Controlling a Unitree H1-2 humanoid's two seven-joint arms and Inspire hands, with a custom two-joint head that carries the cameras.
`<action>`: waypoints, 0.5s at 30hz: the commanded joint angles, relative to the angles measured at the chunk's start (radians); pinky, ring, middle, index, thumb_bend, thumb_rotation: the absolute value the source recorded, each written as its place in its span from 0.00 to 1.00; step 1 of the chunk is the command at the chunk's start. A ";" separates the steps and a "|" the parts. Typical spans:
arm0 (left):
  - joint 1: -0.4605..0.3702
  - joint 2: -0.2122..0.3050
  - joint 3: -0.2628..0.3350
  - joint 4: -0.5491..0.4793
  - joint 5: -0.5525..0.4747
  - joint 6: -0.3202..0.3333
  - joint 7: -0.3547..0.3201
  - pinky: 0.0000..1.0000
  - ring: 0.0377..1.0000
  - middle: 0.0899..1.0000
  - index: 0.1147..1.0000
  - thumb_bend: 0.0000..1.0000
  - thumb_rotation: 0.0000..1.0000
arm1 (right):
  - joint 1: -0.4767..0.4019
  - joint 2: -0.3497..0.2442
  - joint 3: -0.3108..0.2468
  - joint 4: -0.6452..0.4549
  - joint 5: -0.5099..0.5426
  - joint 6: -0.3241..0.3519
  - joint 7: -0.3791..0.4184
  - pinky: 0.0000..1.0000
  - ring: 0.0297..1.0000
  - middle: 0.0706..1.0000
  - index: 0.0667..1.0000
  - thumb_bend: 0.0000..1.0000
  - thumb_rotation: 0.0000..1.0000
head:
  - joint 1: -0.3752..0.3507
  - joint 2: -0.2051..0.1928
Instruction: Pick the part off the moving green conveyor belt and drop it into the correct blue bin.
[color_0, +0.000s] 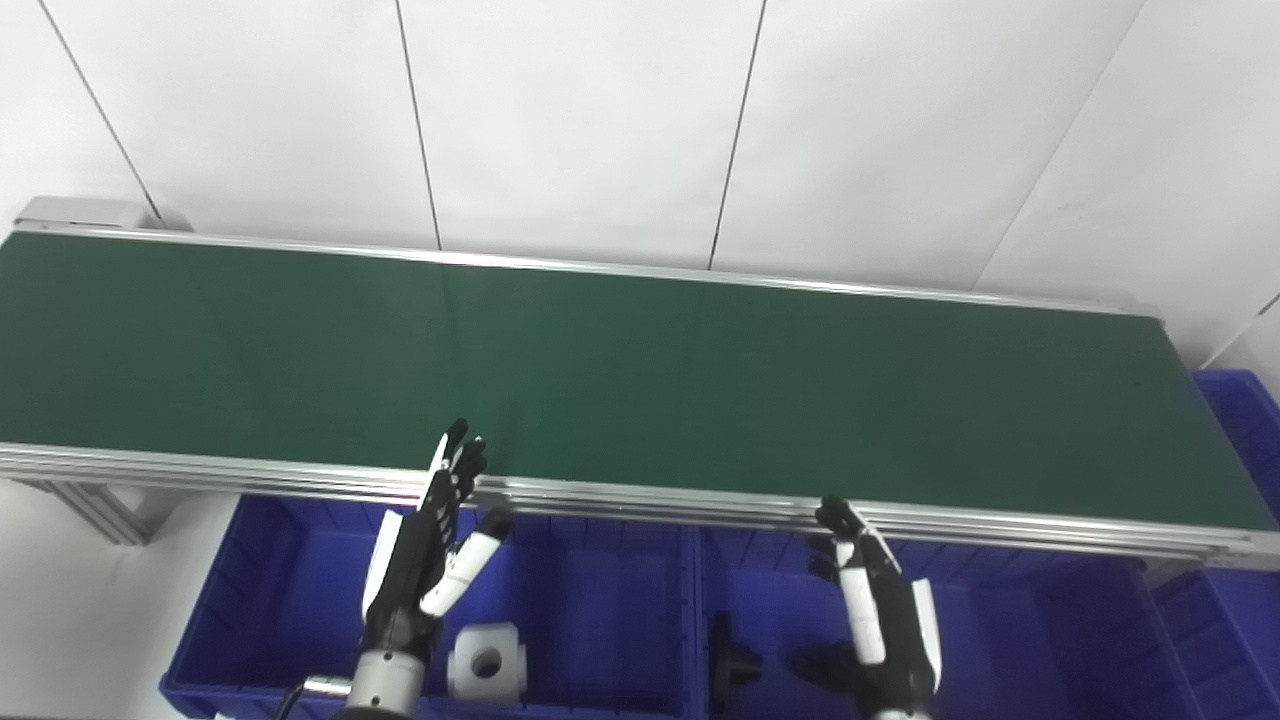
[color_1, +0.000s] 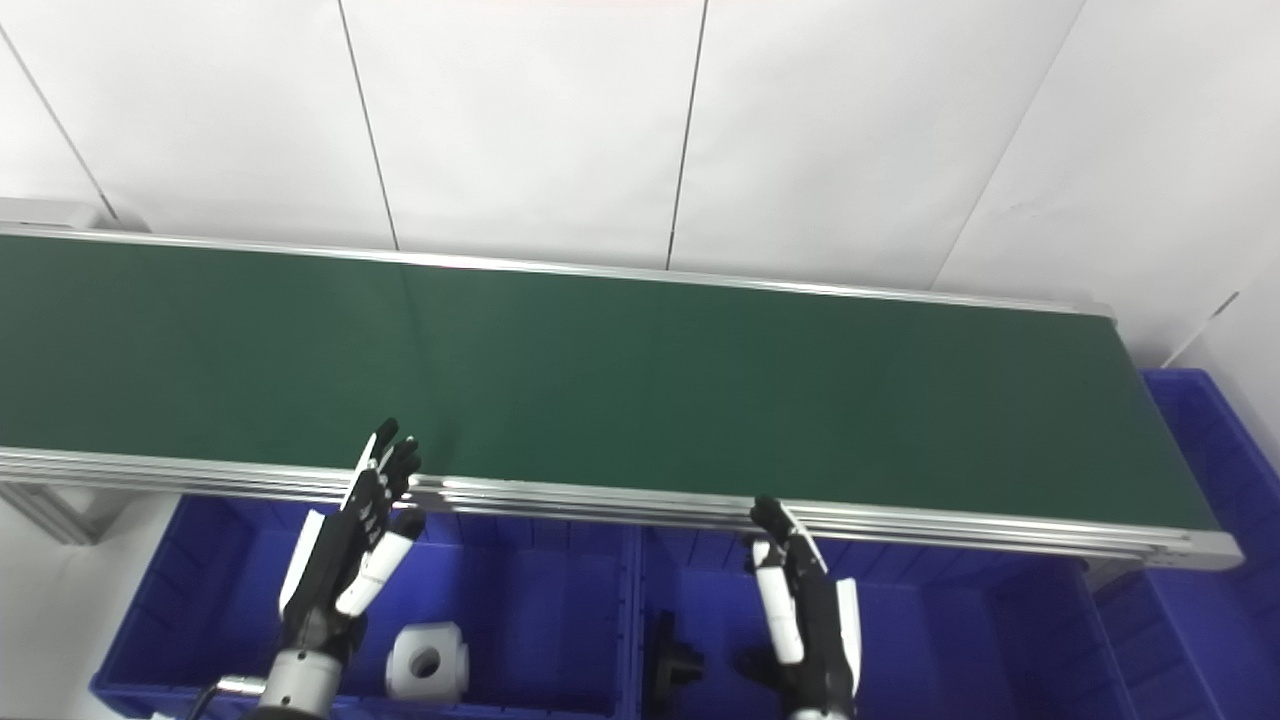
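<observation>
Left hand (color_0: 425, 555) raised over the left bin (color_0: 250, 600), fingers straight and close together, holding nothing, tips at the belt (color_0: 640, 390) rail. White block (color_0: 487, 662) with a round hole lies in that bin. Dark part (color_0: 730, 660) in the middle bin (color_0: 1050, 640). Right hand (color_0: 885, 610) above it, fingers apart, holding nothing.

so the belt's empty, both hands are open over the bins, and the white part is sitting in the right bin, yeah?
Not quite: the white part sits in the left bin, below the left hand, as the left eye view shows. The rest holds.

green belt (color_0: 640, 380), open hands (color_0: 425, 545) over bins (color_0: 600, 600)
</observation>
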 joint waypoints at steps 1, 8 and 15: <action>-0.020 0.003 -0.009 -0.019 0.020 -0.043 0.008 0.96 0.94 0.97 0.99 0.62 0.79 | -0.011 0.004 0.003 -0.013 0.006 -0.067 0.002 0.79 0.81 0.85 0.85 0.92 1.00 | -0.003 -0.003; -0.080 -0.014 0.002 0.090 0.059 -0.096 0.057 1.00 0.99 1.00 0.99 0.65 0.86 | -0.086 -0.013 -0.012 0.086 0.012 -0.092 -0.005 0.81 0.83 0.88 0.88 0.93 1.00 | 0.023 -0.030; -0.098 -0.010 0.020 0.150 0.049 -0.180 0.083 1.00 1.00 1.00 1.00 0.66 0.89 | -0.126 -0.028 -0.002 0.149 -0.019 -0.135 -0.015 0.80 0.83 0.89 0.88 0.95 1.00 | 0.036 -0.046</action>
